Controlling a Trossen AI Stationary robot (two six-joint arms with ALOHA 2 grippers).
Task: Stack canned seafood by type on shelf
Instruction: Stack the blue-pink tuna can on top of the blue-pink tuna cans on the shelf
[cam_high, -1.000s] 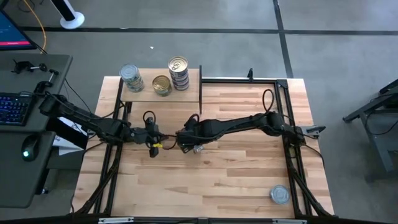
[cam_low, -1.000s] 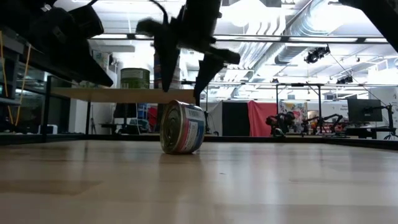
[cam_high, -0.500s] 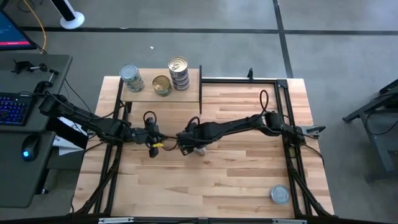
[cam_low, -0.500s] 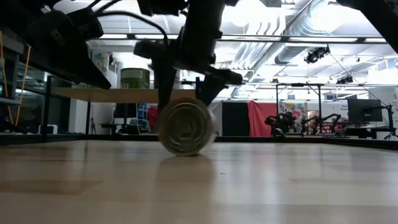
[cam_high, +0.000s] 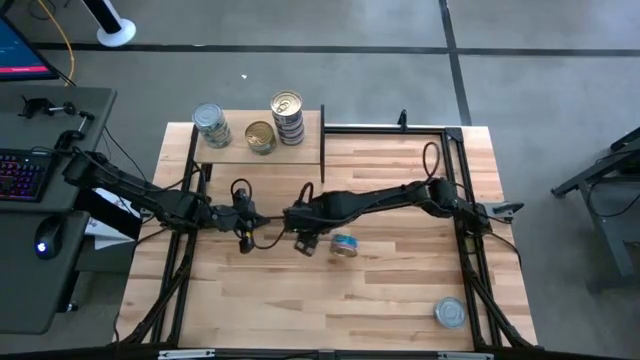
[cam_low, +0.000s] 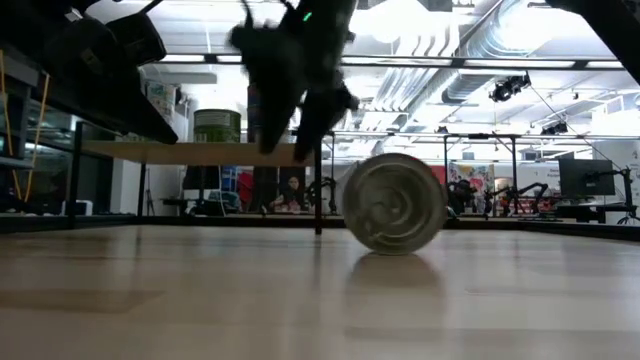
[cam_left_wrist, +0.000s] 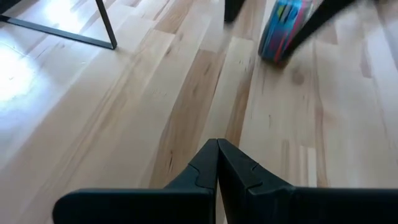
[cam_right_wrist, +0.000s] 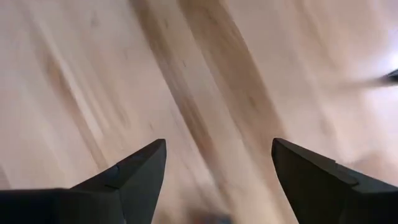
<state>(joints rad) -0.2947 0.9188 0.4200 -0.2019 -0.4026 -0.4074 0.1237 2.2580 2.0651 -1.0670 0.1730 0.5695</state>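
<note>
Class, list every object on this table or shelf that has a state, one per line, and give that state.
Blue-labelled round tin: on its side on the table, free of both grippers.
Silver-topped tin: upright, near table corner.
Small light-wood shelf: holds tins, one stack of two.
Left gripper: jaws shut, empty.
Right gripper: jaws open, empty.

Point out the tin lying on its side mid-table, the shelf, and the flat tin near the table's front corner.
tin on its side (cam_high: 343, 244), high view, on its label.
shelf (cam_high: 232, 152), high view, bare board.
flat tin (cam_high: 450, 313), high view, its silver top.
</note>
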